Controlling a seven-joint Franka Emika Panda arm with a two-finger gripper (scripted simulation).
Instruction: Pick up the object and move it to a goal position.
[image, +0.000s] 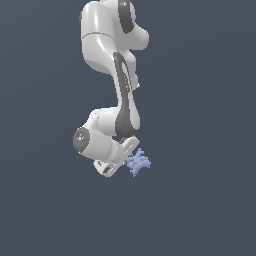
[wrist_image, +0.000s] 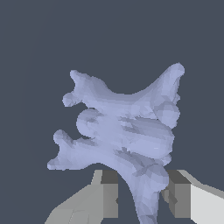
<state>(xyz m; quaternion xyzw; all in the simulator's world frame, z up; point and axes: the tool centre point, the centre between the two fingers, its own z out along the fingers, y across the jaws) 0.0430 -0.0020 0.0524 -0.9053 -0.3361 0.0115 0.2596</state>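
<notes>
Gripping the periwinkle star-shaped object (wrist_image: 127, 135), gripper (wrist_image: 142, 197) fingers narrow on its lower stub. Carry step, apparently; next needs steady transport to goal.

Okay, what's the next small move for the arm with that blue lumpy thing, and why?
Probably close the tool a little further, then lift. In the wrist view the blue object has a lower lobe sitting between the two fingers, but firm contact on both sides is not clear.

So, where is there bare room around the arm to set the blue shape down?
Plain grey ground lies bare on every side of the white robot arm. It is crowded only at the end effector, where the pale periwinkle-blue lumpy star-like object sits between its fingers.
</notes>
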